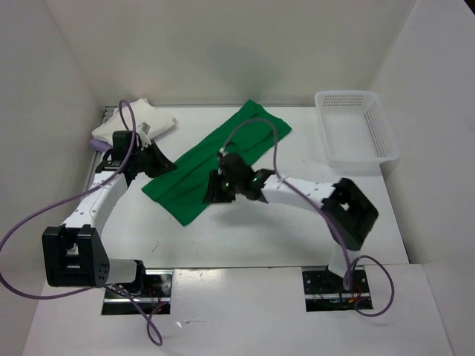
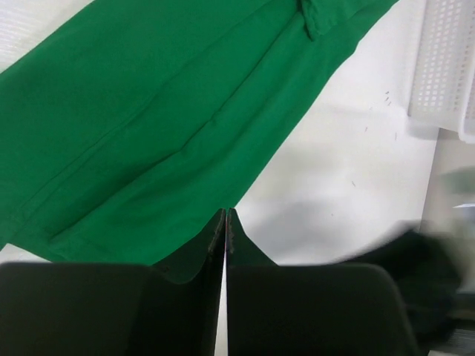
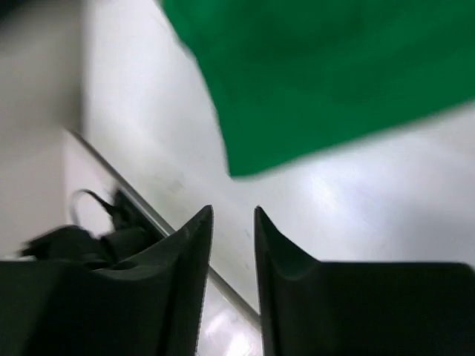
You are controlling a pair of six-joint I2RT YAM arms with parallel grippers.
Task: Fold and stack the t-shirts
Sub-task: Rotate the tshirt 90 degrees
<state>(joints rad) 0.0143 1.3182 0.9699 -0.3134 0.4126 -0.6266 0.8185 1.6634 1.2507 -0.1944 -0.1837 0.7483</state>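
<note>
The green t-shirt (image 1: 185,185) lies on the table as a long folded strip, running diagonally from near centre to the back. My left gripper (image 1: 165,165) sits at the strip's left edge. In the left wrist view that gripper (image 2: 226,213) is shut with nothing between its fingers, and its tips are at the hem of the green t-shirt (image 2: 148,119). My right gripper (image 1: 214,194) hovers over the strip's near end. In its own view that gripper (image 3: 234,211) is open and empty above bare table, just short of the green t-shirt's corner (image 3: 334,74). A folded white t-shirt (image 1: 145,119) rests at the back left, with a lavender edge (image 1: 97,145) under it.
A white mesh basket (image 1: 341,94) stands at the back right and also shows in the left wrist view (image 2: 445,67). White walls close in the table on three sides. Purple cables loop from both arms.
</note>
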